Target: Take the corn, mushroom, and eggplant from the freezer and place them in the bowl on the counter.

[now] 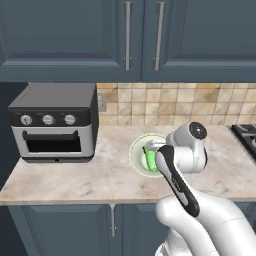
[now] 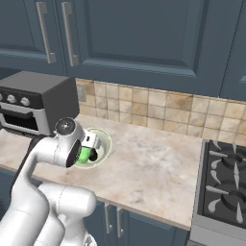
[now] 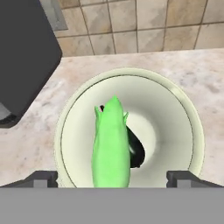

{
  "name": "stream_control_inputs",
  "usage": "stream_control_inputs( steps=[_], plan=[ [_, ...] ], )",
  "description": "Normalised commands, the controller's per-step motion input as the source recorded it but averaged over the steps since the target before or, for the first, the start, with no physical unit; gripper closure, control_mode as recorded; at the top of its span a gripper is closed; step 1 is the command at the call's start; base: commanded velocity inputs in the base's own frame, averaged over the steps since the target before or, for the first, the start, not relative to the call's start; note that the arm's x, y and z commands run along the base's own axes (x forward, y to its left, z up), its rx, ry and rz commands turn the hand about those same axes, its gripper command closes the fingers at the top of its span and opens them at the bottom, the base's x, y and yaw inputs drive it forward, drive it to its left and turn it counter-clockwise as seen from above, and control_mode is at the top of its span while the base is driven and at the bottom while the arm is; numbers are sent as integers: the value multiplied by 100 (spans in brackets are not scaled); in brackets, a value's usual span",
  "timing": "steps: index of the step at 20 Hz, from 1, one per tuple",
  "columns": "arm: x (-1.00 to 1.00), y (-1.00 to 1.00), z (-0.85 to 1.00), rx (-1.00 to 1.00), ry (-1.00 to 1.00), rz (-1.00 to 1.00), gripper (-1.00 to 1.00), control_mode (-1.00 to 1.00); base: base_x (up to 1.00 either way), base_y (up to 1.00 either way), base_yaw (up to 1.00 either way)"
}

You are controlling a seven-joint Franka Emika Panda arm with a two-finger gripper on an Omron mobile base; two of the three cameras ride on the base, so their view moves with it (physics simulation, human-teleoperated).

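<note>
The bright green tapered corn (image 3: 111, 148) is lying inside the round pale cream-green bowl (image 3: 183, 118), touching the dark slim eggplant (image 3: 134, 151) beside it. The bowl is sitting on the beige marbled desk (image 1: 75, 175). The pincer (image 3: 112, 178) is hovering above, jaws spread wide, gripping nothing.

Wide open stretch of table (image 2: 158, 163) to the right of the bowl (image 2: 106, 140), running bare as far as the stove (image 2: 226, 185). More bare table in front of the bowl, up to the near edge. Left side hemmed in by the toaster oven (image 1: 54, 122), standing near the bowl's rim and rising well above it. Behind, tiled backsplash (image 1: 170, 106), with upper cabinets (image 1: 130, 37) overhanging and capping the headroom. Inside the bowl, corn (image 3: 111, 146) lying along the middle with the dark eggplant (image 3: 134, 149) touching its side; bare bowl floor left on the far side. Jaws spread wide above the bowl, tips either side of the corn, nothing between them.
</note>
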Motion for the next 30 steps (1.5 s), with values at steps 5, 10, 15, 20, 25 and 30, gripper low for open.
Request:
stream_control_inputs(
  steps=[5, 10, 15, 20, 25, 30],
  plan=[
    [20, -2, 0, 0, 0, 0, -100, -100, 0, 0, 0],
    [51, -19, -9, 0, 5, 0, -100, -100, 0, 0, 0],
    [20, -43, -23, 0, 4, 0, -100, -100, 0, 0, 0],
    [22, -39, -22, 0, 7, 0, -100, -100, 0, 0, 0],
    [40, -25, -31, 0, 10, 0, -100, -100, 0, 0, 0],
    [43, -16, -26, 0, 9, 0, -100, -100, 0, 0, 0]
  ],
)
